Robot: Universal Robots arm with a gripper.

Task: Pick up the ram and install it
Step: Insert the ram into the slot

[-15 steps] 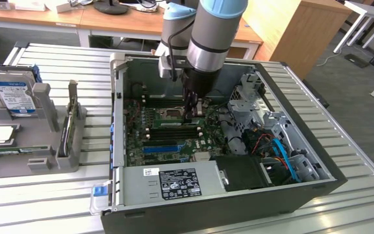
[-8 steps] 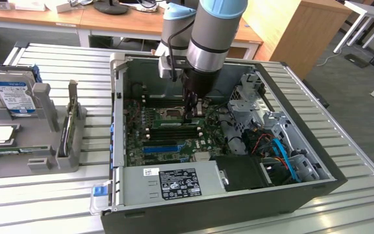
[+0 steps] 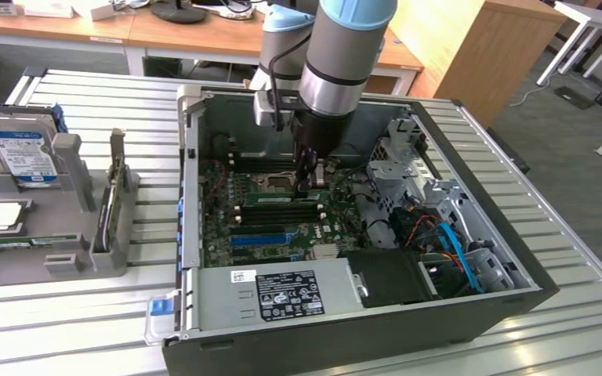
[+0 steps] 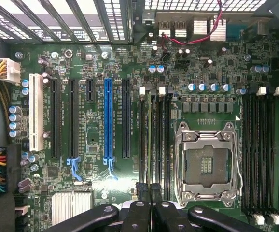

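**Wrist view: pincer holds ram at its slot**

The pincer (image 4: 149,193) is clamped on the ram (image 4: 150,140), which stands on edge along a slot beside the processor socket (image 4: 208,164). Doing this well likely means pressing straight down, evenly, with the strip upright.

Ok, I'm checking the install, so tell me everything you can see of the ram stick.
The slim, long green circuit-board ram strip stands on edge along the black memory slots of the green motherboard, beside the silver processor socket, inside the open dark computer case. From the wrist view it reads as a thin line. The black end effector is shut on its upper edge. Whether it is fully seated cannot be told.
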